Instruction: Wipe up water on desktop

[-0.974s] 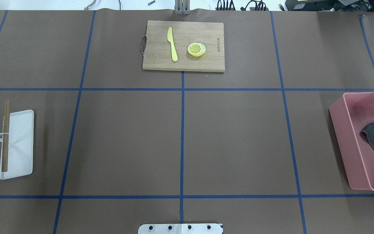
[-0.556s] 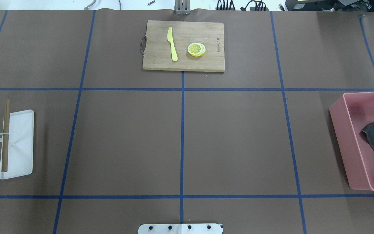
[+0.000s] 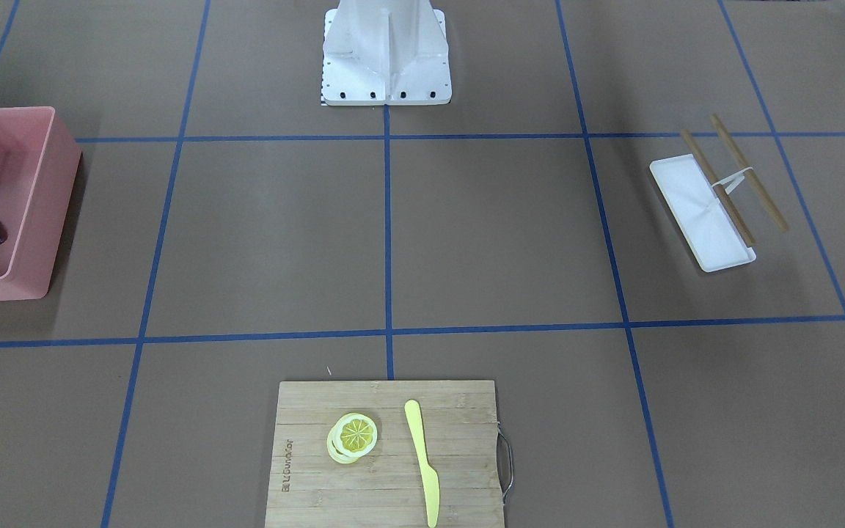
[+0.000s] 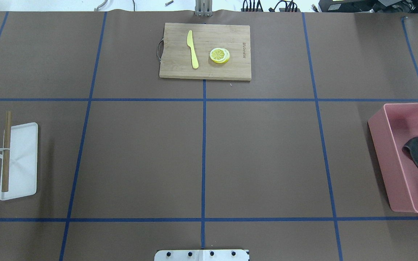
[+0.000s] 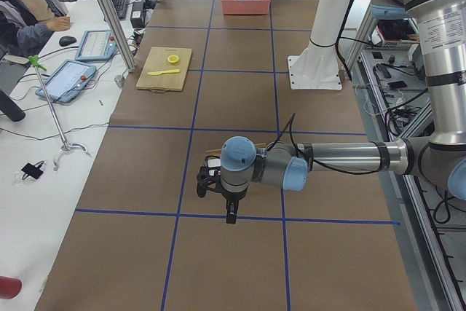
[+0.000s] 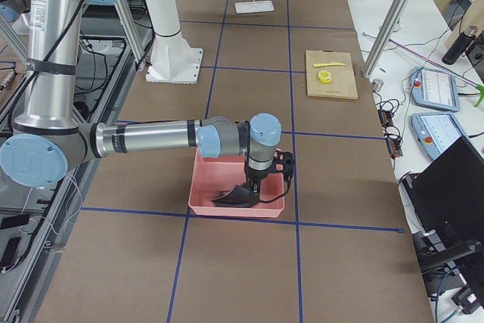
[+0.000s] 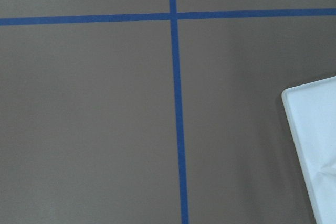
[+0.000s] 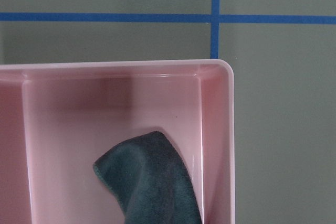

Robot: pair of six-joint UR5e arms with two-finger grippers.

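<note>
The right hand (image 6: 259,184) hangs over the dark cloth (image 8: 152,179) in the pink bin (image 4: 380,152) at the bench's (image 4: 267,159) right end. A clean pick likely means dropping straight onto the cloth's raised fold, clear of the bin wall. How far either hand is open cannot be told, but neither touches anything; the left hand (image 5: 231,216) hovers above the bench beside the white tray (image 7: 315,145).

A white side bench (image 5: 44,238) carries tablets (image 5: 68,80) beside aluminium frame posts (image 5: 111,16).
</note>
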